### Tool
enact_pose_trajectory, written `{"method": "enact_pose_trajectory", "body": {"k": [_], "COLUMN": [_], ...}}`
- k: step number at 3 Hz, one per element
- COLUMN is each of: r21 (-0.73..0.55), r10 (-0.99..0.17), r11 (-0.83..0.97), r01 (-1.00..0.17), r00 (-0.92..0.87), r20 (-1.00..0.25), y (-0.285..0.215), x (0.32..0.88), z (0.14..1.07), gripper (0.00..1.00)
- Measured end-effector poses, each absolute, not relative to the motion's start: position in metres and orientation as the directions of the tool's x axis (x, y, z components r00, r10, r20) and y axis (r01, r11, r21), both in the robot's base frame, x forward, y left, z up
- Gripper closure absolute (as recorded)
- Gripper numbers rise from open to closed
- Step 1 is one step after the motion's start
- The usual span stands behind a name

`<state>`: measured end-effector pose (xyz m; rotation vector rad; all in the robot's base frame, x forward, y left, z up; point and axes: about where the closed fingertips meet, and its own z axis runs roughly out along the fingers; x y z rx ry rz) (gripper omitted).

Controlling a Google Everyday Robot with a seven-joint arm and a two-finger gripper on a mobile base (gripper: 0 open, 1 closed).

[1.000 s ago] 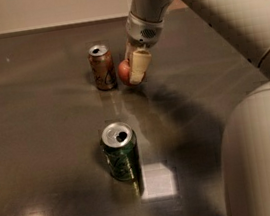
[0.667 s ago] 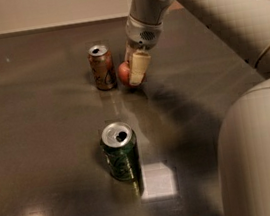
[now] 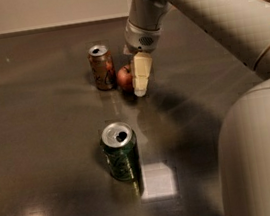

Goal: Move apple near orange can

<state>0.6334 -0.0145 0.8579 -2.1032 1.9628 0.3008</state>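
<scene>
Shell of the robot (image 3: 264, 161), pale grey, fills the lower right corner, nearest of all and well this side of the gripper.

Green can (image 3: 120, 152): upright on the dark glossy table (image 3: 35, 120), silver top with its mouth open. Stands well in front of the gripper and a little to its left as the view has it. Bright square reflection (image 3: 157, 180) on the tabletop just beside the can's base.

Gripper (image 3: 140, 81): cream-coloured, pointing down, tip at or just above the tabletop. Open or closed: open.

Apple (image 3: 124, 77): small, red, on the table, tight against the gripper's left side and partly covered by it.

Orange can (image 3: 102, 67): upright, just left of the apple, beyond it from the gripper. Touching the apple or not: cannot tell.

Arm (image 3: 195, 5): slants up from the gripper to the upper right.
</scene>
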Motion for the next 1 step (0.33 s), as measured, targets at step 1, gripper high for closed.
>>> {"method": "enact_pose_trajectory", "body": {"k": [1], "r21": [-0.040], "r10": [-0.946], "r11": [-0.062], "r01": [-0.997], "r00": [0.072], "r20": [-0.316], "y": [-0.0144], "x": [0.6335], "z": [0.8579], "gripper": [0.00]}}
